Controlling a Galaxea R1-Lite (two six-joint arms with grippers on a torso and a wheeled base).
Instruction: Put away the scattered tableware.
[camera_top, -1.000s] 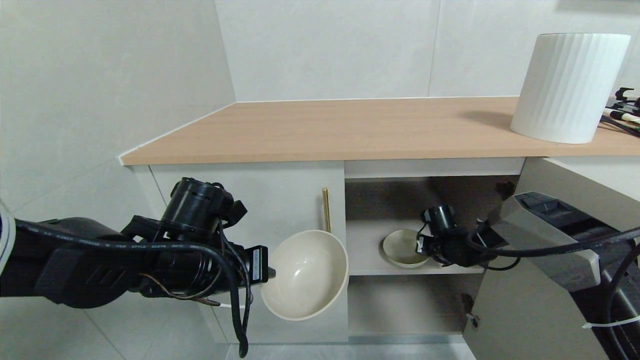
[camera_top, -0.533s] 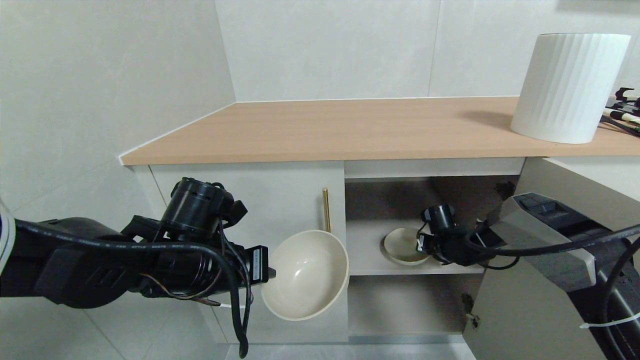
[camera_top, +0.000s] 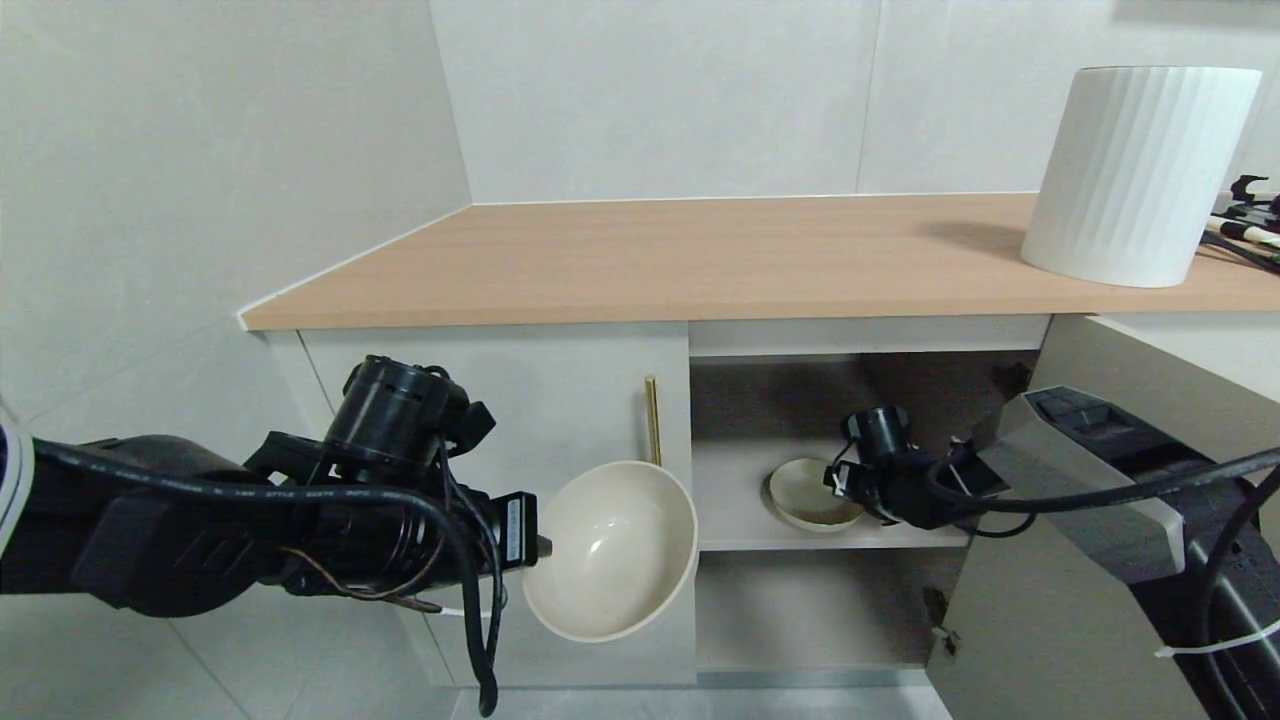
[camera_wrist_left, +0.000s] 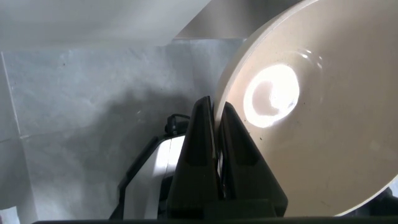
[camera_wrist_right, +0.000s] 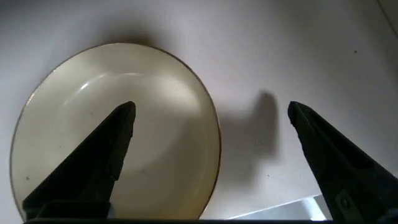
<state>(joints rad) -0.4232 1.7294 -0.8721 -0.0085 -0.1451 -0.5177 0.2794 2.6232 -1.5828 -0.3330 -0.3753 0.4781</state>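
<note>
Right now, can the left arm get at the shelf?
Probably not cleanly. The right gripper hangs open over the plate on the shelf, its arm crossing the way in. The left gripper, shut on the bowl, sits before the closed door.

Covered and cropped
The right gripper (camera_top: 838, 482) hides part of the plate (camera_top: 795, 497); the bowl (camera_wrist_left: 323, 118) overruns the left wrist view's edge; dark objects (camera_top: 1250, 228) at the counter (camera_top: 700, 260)'s end are cropped
</note>
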